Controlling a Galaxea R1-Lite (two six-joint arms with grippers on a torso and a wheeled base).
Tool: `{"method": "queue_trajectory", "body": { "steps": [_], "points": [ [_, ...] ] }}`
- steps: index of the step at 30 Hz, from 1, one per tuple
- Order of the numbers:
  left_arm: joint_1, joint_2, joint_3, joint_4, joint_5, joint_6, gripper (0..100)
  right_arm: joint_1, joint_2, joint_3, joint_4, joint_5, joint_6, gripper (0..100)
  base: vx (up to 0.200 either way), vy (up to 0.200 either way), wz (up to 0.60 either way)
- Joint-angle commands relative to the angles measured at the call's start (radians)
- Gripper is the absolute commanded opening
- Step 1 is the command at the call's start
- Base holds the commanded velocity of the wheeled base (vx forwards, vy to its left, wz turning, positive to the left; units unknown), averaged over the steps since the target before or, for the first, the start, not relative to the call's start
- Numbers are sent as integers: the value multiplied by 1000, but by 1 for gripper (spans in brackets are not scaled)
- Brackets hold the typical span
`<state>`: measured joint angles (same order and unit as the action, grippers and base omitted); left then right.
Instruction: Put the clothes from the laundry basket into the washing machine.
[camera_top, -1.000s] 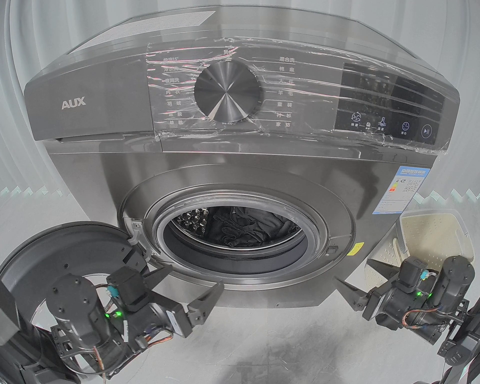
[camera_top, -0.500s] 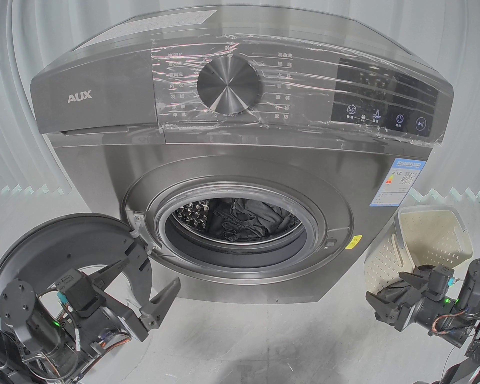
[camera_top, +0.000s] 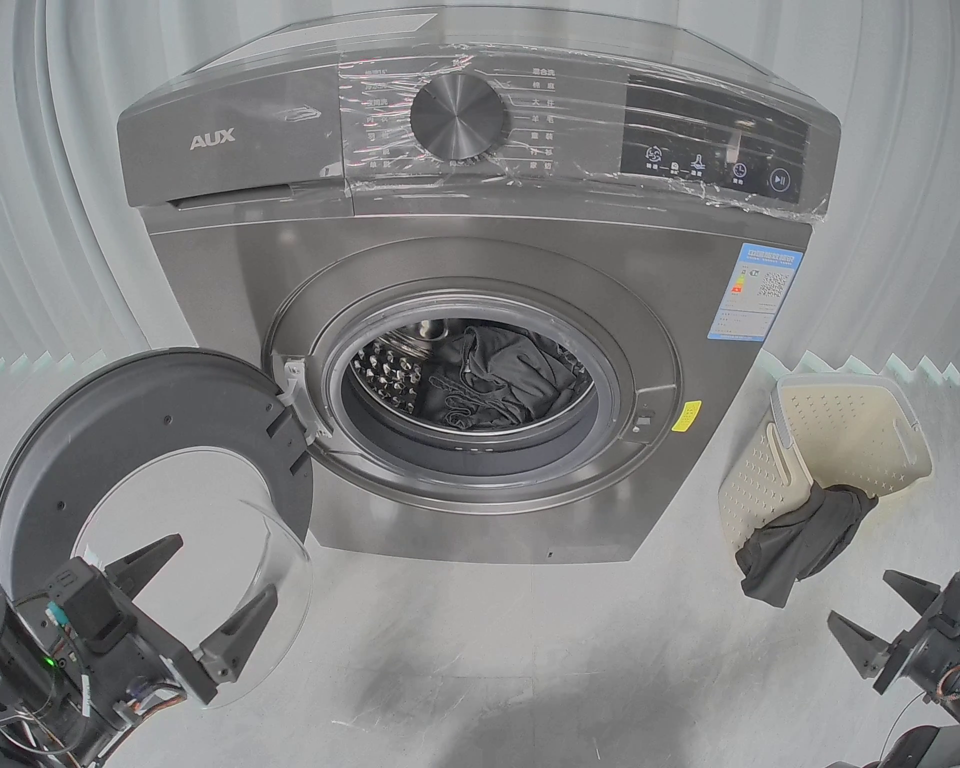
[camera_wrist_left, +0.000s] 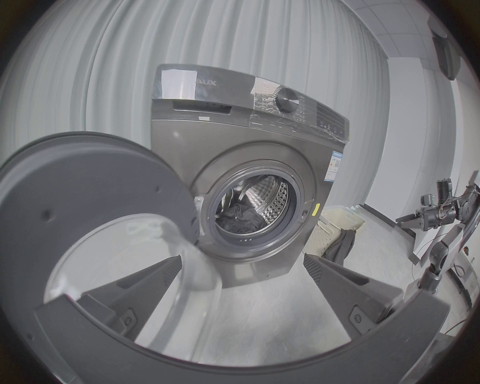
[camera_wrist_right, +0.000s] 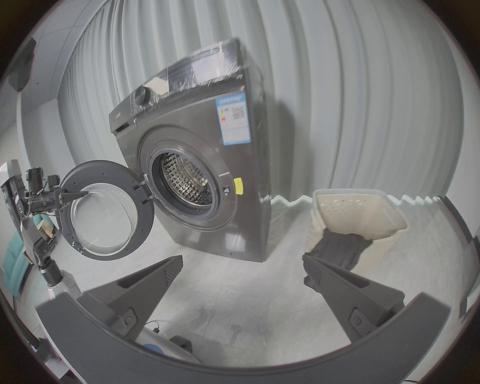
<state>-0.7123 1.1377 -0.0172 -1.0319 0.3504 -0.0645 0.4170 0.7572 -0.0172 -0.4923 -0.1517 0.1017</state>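
– Claw status?
– Left claw (camera_top: 226, 566) and right claw (camera_top: 860, 598) both gape wide, empty. Your dark garment (camera_top: 800, 545) spills from the upright basket (camera_top: 860, 440) beside the washing machine (camera_top: 480, 240), leaving an edge free to pinch.

The pale floor (camera_top: 500, 640) carries the washing machine (camera_top: 230, 260) at frame centre. At right stands the laundry basket (camera_top: 850, 440), with a dark garment (camera_top: 800, 545) draped over its rim down to the floor.
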Motion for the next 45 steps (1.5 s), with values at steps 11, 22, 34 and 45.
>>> {"method": "queue_trajectory", "body": {
  "steps": [11, 22, 34, 45],
  "points": [
    [419, -753, 17, 616, -61, 18, 100, -270, -664, 11, 428, -6, -46, 100, -36, 0, 0],
    [700, -1013, 17, 902, -185, 87, 100, -291, -659, 14, 426, 8, -2, 100, 0, 0, 0],
    [709, -1138, 11, 980, -291, 86, 100, -419, -757, 16, 445, 208, -117, 100, 0, 0, 0],
    [711, -1138, 16, 1038, -378, 69, 100, -419, -757, 6, 520, 150, -108, 100, 0, -73, 0]
  ]
}}
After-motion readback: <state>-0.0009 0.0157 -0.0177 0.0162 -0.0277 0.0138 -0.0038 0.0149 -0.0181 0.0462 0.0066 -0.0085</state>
